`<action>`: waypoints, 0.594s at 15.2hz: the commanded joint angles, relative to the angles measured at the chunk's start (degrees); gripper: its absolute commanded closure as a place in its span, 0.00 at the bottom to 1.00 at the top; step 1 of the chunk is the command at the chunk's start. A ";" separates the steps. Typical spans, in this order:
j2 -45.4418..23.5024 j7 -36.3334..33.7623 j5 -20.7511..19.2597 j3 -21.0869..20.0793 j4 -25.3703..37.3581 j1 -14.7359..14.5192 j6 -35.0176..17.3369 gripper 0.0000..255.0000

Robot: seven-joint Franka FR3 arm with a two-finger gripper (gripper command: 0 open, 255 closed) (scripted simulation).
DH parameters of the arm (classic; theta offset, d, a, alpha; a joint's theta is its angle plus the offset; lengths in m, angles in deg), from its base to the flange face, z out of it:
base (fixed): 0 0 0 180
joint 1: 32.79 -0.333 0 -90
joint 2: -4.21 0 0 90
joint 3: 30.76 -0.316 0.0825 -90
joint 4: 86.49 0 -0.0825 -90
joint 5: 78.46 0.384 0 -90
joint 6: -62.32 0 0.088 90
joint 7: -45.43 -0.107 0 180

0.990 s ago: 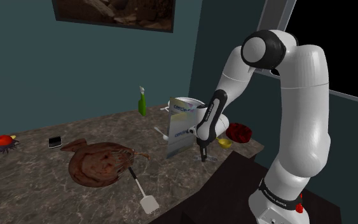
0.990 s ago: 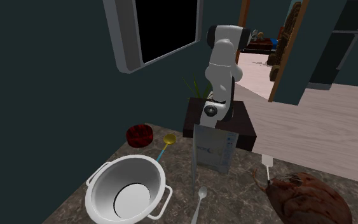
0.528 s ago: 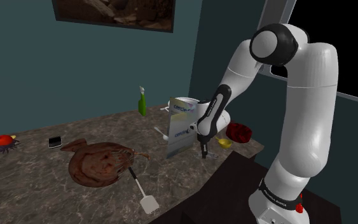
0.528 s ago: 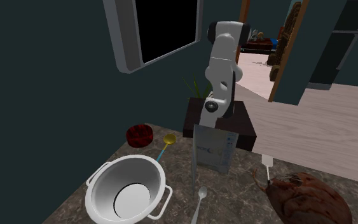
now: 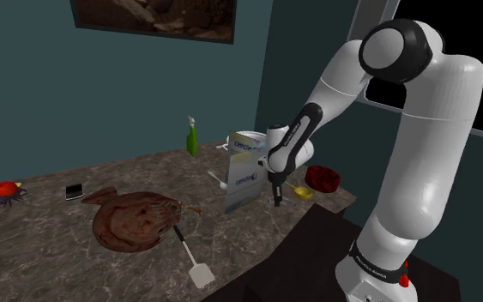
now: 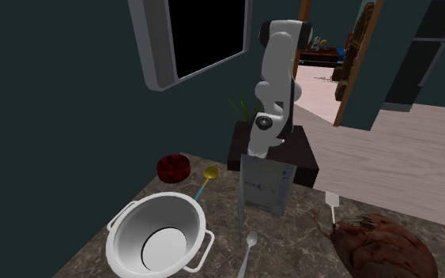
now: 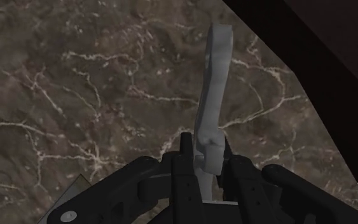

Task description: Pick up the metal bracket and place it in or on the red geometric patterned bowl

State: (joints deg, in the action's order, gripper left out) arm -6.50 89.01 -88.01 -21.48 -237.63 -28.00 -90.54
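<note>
My gripper (image 7: 208, 157) is shut on one end of a pale grey metal bracket (image 7: 213, 89), which sticks out past the fingertips over the marble counter (image 7: 75, 95). In the shoulder view the gripper (image 5: 275, 199) points down just above the counter's near edge, next to a white carton (image 5: 243, 176). The dark red bowl (image 5: 323, 178) sits on the counter to the shoulder view's right of the gripper. In the second exterior view the red bowl (image 6: 173, 167) is at the left beside a yellow spoon (image 6: 206, 178).
A large metal bowl (image 6: 161, 237) and a spoon (image 6: 249, 242) lie beyond the carton (image 6: 265, 183). A brown fish-shaped object (image 5: 136, 219), a white spatula (image 5: 195, 262), a green bottle (image 5: 192, 137) and a phone (image 5: 75, 190) are on the counter. The dark stand (image 5: 299, 257) borders its edge.
The arm's upper joints have risen and swung towards the shoulder view's right. The gripper has lifted a little off the counter with the bracket in it.
</note>
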 commanded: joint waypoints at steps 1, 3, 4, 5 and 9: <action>2.06 0.08 -0.14 0.10 -0.31 -0.05 1.78 1.00; 3.98 0.14 -0.23 0.15 -0.47 -0.10 3.53 1.00; 4.92 0.17 -0.28 0.18 -0.52 -0.12 4.42 1.00; 5.86 0.21 -0.32 0.19 -0.56 -0.14 5.31 1.00; 9.50 0.35 -0.45 0.21 -0.58 -0.19 8.93 1.00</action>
State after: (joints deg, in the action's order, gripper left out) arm 2.14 89.37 -88.47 -21.23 -238.29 -28.14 -82.57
